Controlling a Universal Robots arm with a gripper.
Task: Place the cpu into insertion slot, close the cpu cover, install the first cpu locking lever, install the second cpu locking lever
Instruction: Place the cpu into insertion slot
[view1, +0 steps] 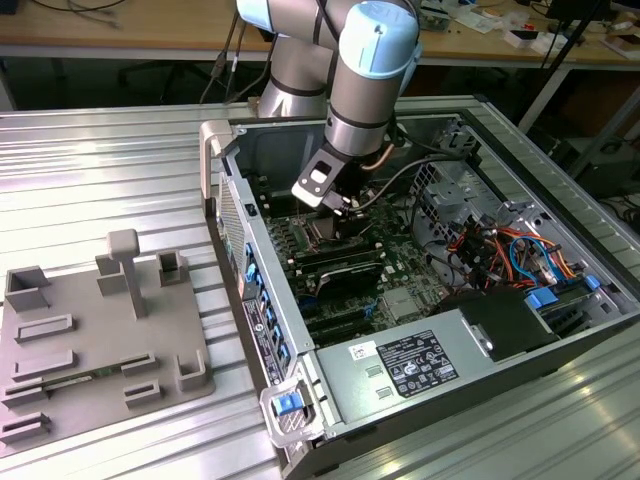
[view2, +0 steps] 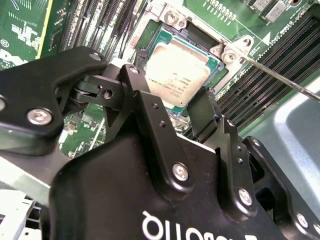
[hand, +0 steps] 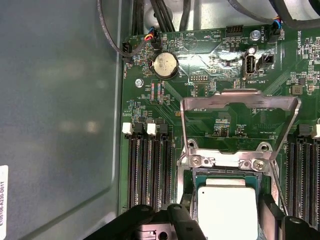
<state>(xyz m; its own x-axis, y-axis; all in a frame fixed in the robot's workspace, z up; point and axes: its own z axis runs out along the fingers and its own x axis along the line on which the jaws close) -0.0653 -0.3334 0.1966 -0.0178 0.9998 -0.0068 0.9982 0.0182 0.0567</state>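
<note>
End effector (view2: 167, 97) covers part of the cpu (view2: 177, 70).

Illumination in the exterior view is even and diffuse, from overhead; the computer case (view1: 262, 325) interior lies in moderate shadow. In the first wrist view, glare washes the motherboard (hand: 215, 57) beside the coin cell (hand: 165, 65). Soft reflections mark the case wall (hand: 60, 125). The cpu (hand: 227, 210) top reads bright.

Grey arm (view1: 352, 112), pale-blue joint caps (view1: 386, 35), black fingers (view2: 152, 125) with silver screws.
</note>
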